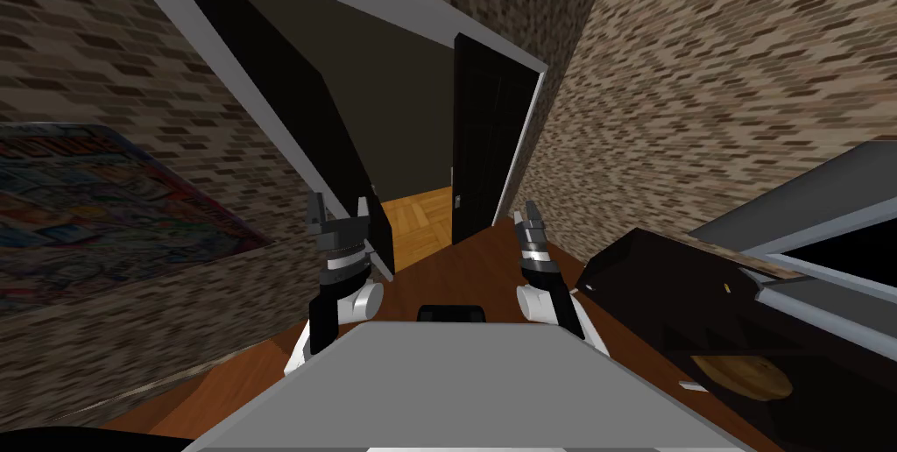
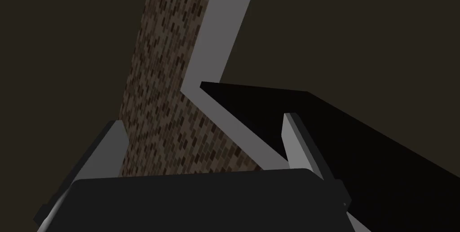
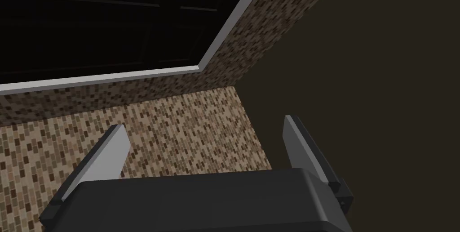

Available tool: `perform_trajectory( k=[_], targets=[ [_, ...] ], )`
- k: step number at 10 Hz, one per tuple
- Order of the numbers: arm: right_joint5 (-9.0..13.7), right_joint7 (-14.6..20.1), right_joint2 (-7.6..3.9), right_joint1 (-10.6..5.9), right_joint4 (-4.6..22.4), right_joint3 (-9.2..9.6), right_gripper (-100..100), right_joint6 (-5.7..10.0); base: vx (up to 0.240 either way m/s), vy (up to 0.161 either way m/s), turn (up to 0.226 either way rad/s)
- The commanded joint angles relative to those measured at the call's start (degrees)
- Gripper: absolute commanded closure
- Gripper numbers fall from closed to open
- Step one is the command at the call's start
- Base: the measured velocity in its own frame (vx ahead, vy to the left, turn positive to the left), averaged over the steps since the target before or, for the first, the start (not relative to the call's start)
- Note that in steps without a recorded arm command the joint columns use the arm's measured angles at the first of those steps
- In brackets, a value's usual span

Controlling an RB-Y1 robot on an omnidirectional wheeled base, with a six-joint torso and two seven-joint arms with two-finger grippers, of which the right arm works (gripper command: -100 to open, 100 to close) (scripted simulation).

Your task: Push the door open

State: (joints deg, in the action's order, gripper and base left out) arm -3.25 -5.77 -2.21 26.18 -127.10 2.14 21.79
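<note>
The door [image 1: 307, 123] stands part open on the left, its free edge just beside the left gripper [image 1: 339, 208], whose fingers are apart and empty. The right gripper [image 1: 530, 219], also spread, hangs to the right, close to the other door leaf. I'd worry about that thin edge. A push landing there could let a finger [image 2: 296, 139] slip past and wedge between the door and the frame [image 1: 206, 39]. If the push goes too far right, the arm would just pass through the gap and move nothing.
</note>
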Motion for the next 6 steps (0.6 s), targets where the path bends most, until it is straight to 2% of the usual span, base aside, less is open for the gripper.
perform_trajectory(
  k=[1,6],
  targets=[
    [0.1,0.3,-0.24,-1.03,2.6,0.22,-100,0.68,0.061,-0.011,0.054],
    [0.3,1.1,-0.75,-3.72,9.3,0.80,-100,2.44,0.098,-0.030,0.040]
  ],
)
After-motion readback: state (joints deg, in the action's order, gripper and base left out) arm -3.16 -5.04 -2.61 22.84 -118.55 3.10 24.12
